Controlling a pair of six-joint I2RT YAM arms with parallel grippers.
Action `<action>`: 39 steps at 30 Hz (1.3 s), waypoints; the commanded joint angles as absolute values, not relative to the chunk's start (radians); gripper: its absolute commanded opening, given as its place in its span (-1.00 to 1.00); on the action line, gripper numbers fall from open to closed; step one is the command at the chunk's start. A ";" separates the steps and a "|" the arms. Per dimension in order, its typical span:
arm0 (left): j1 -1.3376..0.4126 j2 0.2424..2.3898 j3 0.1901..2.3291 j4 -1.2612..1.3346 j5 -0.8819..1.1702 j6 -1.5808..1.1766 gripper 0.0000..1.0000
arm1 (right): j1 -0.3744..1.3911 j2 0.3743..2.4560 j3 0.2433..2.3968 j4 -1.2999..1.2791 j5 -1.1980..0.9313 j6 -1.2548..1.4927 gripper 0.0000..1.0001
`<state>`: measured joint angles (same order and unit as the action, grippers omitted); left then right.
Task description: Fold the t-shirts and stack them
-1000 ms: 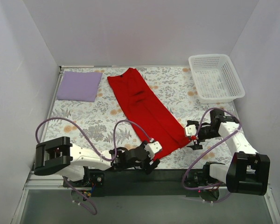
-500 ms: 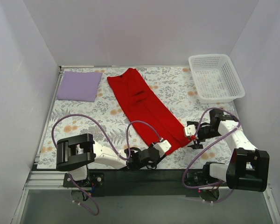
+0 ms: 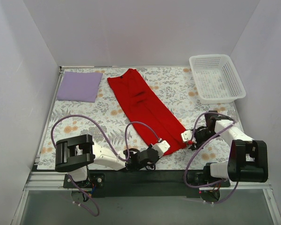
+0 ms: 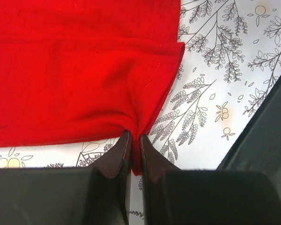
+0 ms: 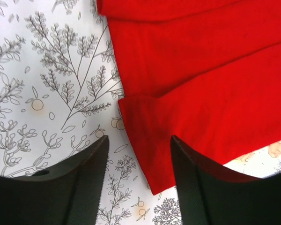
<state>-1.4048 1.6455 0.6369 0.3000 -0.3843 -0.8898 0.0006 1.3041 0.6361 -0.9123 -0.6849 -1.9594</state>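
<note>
The red t-shirt (image 3: 145, 110) lies folded lengthwise as a long strip, running diagonally from the back centre toward the near right. My left gripper (image 3: 155, 151) sits at the strip's near left corner. In the left wrist view it (image 4: 135, 140) is shut on a pinched fold of the red hem (image 4: 75, 70). My right gripper (image 3: 189, 137) is at the near right corner. Its jaws (image 5: 139, 140) stand open astride the red corner (image 5: 201, 70), which lies flat on the cloth. The lavender t-shirt (image 3: 79, 86) rests as a flat rectangle at the back left.
A white mesh basket (image 3: 217, 78) stands at the back right. A floral tablecloth (image 3: 98, 122) covers the table, with pale walls on three sides. The black base rail (image 3: 131, 177) runs along the near edge.
My left arm swung right to the shirt's near corner and its jaws closed on the hem. My right gripper came down over the other corner, and its jaws narrowed.
</note>
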 commanded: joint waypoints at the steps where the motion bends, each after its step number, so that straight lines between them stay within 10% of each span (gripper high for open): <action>1: -1.410 1.626 0.604 0.244 -0.364 -0.900 -1.00 | 0.066 1.318 0.606 -0.799 -0.579 -1.904 0.18; 13: -1.408 1.516 0.465 0.373 -0.276 -0.931 -1.00 | 0.163 1.390 0.571 -0.693 -0.488 -1.795 -0.97; 27: -1.263 1.327 0.377 0.423 -0.104 -0.956 -1.00 | 0.417 1.434 0.917 -0.810 -0.595 -1.441 -0.97; 39: -0.768 1.233 0.439 0.400 0.204 -0.884 -1.00 | 0.483 1.821 1.516 -0.819 -0.577 -1.218 -0.97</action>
